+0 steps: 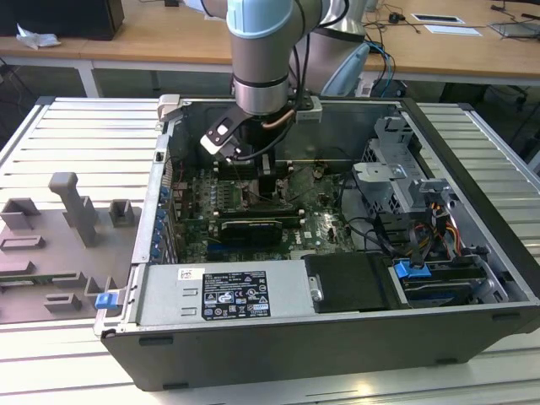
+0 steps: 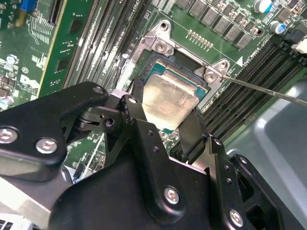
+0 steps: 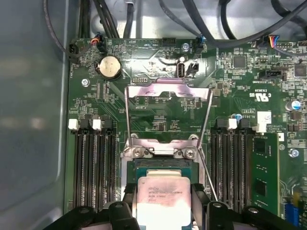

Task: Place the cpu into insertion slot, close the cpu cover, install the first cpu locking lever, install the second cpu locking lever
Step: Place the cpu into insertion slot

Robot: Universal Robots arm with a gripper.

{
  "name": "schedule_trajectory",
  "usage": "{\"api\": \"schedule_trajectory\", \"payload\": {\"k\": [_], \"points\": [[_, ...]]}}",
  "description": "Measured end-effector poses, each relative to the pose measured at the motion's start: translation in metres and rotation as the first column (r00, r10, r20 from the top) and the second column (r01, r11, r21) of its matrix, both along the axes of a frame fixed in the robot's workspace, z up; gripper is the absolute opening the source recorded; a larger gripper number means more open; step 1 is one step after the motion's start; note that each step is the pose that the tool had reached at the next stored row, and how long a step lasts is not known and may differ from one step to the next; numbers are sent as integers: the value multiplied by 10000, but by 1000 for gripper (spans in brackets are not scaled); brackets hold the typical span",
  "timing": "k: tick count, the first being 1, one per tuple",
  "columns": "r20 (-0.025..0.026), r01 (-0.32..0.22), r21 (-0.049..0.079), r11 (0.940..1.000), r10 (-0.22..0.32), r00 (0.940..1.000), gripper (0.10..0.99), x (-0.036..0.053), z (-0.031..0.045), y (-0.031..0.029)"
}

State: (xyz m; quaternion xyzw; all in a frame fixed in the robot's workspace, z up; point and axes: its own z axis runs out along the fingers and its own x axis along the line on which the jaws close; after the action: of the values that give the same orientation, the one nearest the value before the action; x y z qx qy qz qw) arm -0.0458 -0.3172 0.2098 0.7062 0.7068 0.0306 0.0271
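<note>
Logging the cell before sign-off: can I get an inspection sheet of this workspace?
Surface: slatted metal table carrying an open computer case.
Job's things: cpu held over the insertion slot; cpu cover raised; locking levers not latched.
Clutter: grey fixture blocks beside the case.
Grippers: gripper shut on the cpu.
Cables: black cables along the green circuit board's edge.
Surroundings: wooden desks behind.
</note>
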Motion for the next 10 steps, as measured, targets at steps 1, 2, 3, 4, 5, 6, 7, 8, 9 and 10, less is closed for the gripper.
{"api": "schedule_trajectory", "payload": {"k": [1,2,3,4,5,6,7,8,9,10], "points": [[1,20,0,10000,-20,10000,537,0,-17,0],[0,24,0,10000,-24,10000,537,1,-34,0],[-2,3,-1,10000,-3,10000,537,0,-42,0],[-2,-39,-2,10000,39,10000,537,1,-45,0],[-2,-59,-1,10000,59,10000,537,5,-50,0],[-7,-64,-2,10000,64,10000,537,14,-58,0],[-10,-63,-2,10000,63,10000,537,15,-66,0],[-10,-64,-2,10000,64,10000,537,15,-74,0],[-10,-66,-3,10000,66,10000,537,15,-83,0],[-9,-66,-2,10000,66,10000,537,15,-93,0]]}}
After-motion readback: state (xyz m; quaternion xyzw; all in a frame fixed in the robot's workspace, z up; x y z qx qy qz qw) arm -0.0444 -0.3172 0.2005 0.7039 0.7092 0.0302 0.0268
